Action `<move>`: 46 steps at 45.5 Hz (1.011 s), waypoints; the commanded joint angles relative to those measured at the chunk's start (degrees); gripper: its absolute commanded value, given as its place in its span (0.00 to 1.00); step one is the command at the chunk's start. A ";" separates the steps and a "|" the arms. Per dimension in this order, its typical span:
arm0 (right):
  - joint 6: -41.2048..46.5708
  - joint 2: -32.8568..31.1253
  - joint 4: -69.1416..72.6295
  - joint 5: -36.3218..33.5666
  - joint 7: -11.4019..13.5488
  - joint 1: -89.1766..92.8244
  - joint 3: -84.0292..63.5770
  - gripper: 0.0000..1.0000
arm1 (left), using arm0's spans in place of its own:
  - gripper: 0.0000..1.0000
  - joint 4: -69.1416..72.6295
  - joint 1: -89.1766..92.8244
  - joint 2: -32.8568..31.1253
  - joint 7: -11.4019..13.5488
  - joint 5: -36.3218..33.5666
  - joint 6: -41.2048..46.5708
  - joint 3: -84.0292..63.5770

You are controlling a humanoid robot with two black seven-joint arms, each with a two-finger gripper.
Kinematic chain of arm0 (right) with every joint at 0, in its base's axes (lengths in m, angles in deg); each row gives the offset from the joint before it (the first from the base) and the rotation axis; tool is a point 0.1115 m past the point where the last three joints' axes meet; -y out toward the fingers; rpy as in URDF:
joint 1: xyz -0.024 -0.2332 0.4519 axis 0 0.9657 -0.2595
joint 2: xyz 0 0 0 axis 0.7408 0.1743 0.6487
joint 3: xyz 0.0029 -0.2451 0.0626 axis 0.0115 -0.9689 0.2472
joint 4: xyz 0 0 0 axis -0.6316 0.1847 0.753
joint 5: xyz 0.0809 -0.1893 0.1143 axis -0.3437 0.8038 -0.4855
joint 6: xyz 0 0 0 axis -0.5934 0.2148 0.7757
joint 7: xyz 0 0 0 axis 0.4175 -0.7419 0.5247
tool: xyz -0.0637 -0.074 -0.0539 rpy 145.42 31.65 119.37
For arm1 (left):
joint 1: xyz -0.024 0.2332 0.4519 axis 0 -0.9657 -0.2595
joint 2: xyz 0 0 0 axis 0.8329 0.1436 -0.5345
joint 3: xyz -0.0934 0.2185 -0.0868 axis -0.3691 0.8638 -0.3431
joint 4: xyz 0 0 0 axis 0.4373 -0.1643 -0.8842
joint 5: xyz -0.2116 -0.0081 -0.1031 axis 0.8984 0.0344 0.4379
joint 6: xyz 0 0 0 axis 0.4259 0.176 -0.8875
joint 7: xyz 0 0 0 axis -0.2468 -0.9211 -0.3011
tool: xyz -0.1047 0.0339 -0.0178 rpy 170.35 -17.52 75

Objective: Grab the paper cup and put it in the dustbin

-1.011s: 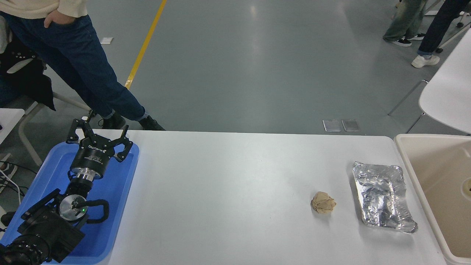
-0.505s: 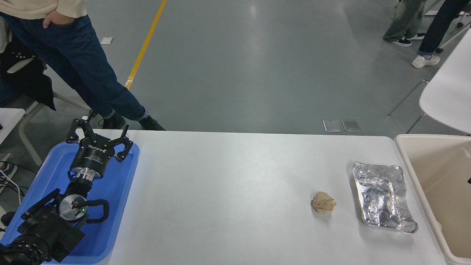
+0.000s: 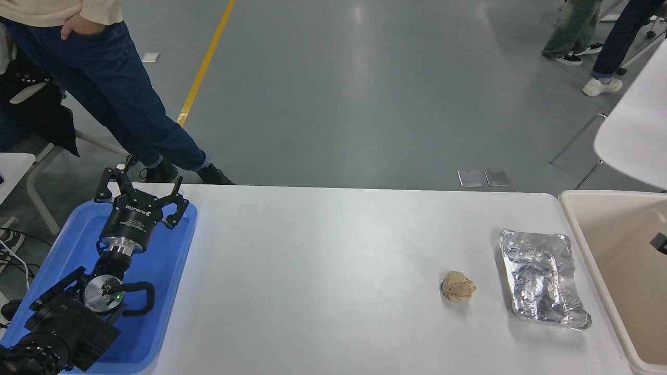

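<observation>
I'm seeing no paper cup on the tabletop (image 3: 323,260); a dark sliver, probably my right arm, is now edging over the dustbin (image 3: 578,224), fingers not visible. Left gripper (image 3: 140,195) is parking over the blue tray (image 3: 167,291), fingers apart. Cup likely already binned.

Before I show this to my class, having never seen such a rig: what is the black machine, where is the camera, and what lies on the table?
One camera high on a humanoid robot looks down over a white table. The black left gripper, open and holding nothing, is parked over a shallow blue plastic tray. On the table lie a crumpled brown paper ball and a crinkled silver foil tray. The big beige plastic dustbin stands at the right. A small dark piece at the right edge may be the other arm. No paper cup is visible.
</observation>
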 commanded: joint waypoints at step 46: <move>55.96 18.99 42.11 -2.36 -0.09 -70.43 -26.44 1.00 | 1.00 0.01 0.08 -0.02 -0.09 -0.10 0.00 0.00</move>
